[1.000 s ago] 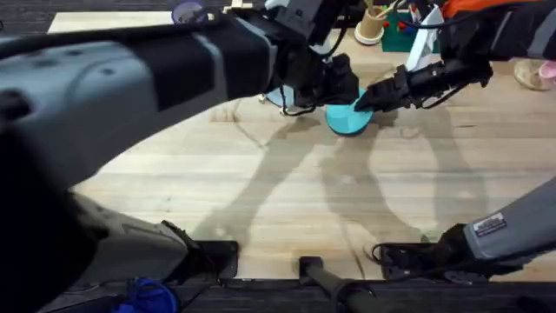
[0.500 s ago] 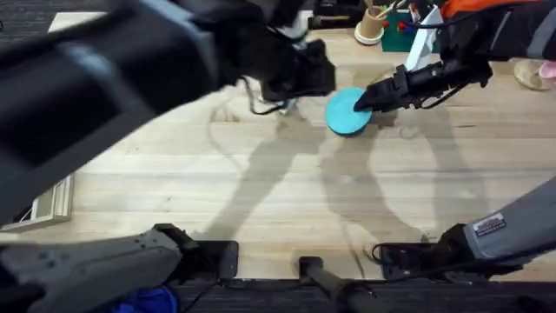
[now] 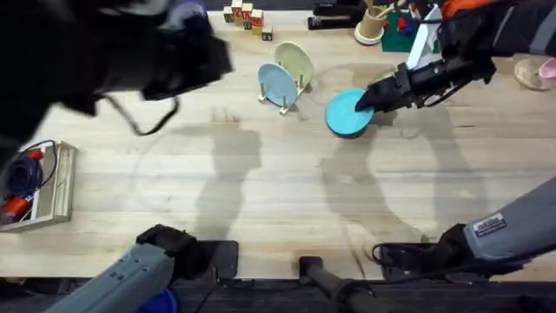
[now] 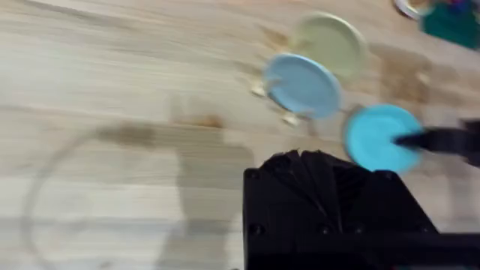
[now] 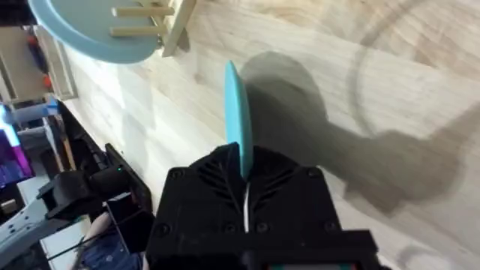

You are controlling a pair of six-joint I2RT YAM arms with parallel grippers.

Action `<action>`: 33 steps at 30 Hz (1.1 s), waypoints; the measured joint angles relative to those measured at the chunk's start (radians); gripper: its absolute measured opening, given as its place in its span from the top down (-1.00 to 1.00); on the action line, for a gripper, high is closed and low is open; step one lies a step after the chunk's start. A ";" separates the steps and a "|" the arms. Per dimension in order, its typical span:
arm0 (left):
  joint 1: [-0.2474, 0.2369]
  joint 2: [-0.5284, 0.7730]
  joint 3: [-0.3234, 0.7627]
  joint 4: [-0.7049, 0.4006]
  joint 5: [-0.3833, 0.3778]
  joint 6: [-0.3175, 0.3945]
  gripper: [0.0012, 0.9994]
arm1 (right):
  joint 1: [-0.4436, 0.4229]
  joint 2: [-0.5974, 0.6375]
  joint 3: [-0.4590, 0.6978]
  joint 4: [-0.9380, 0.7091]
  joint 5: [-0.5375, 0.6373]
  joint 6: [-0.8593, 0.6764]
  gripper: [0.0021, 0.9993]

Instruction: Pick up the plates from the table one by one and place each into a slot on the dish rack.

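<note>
The dish rack [image 3: 284, 106] stands at the back middle of the table [image 3: 261, 191]. A pale blue plate [image 3: 276, 84] and a pale yellow-green plate [image 3: 296, 63] stand upright in its slots. Just right of the rack, my right gripper [image 3: 367, 100] is shut on the rim of the turquoise plate [image 3: 346, 115]. The right wrist view shows that plate [image 5: 235, 112] edge-on between the fingers, with the rack's pegs [image 5: 161, 22] beyond. My left gripper [image 3: 195, 61] hangs high at the left, well away from the rack. In the left wrist view it [image 4: 322, 161] looks shut and holds nothing.
A wooden tray [image 3: 61, 187] with small items sits at the left edge. Toy blocks [image 3: 248, 16], a cup of utensils [image 3: 372, 24] and a teal box [image 3: 400, 33] line the back edge. A pale pink object [image 3: 532, 74] lies at the far right.
My left arm has pulled back to the left, away from the rack, uncovering the two plates standing in it. The right gripper and the turquoise plate have stayed in place.
</note>
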 joint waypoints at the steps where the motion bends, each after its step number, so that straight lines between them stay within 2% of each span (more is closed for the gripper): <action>1: 0.017 -0.018 0.000 -0.013 -0.025 0.011 0.92 | 0.000 0.000 0.013 -0.013 0.000 0.000 0.94; 6: 0.081 -0.081 0.000 -0.066 -0.135 0.068 0.92 | 0.000 0.000 0.094 -0.056 0.000 0.000 0.94; 10: 0.118 -0.087 0.000 -0.088 -0.182 0.086 0.92 | 0.000 0.000 0.144 -0.074 0.000 0.000 0.94; 11: 0.122 -0.087 0.000 -0.093 -0.189 0.092 0.89 | 0.000 0.000 0.154 -0.080 0.000 0.000 0.94; 12: 0.125 -0.087 0.000 -0.097 -0.194 0.093 0.75 | 0.000 0.000 0.163 -0.086 0.000 0.000 0.94; 13: 0.125 -0.087 0.000 -0.105 -0.207 0.102 -0.98 | 0.000 0.000 0.201 -0.114 0.000 0.000 0.94; 21: 0.125 -0.087 0.000 -0.105 -0.214 0.105 -0.99 | 0.002 -0.001 0.221 -0.149 0.032 0.000 0.94; 33: 0.125 -0.087 0.000 -0.105 -0.214 0.105 -0.99 | 0.032 -0.109 0.414 -0.249 0.144 -0.049 0.94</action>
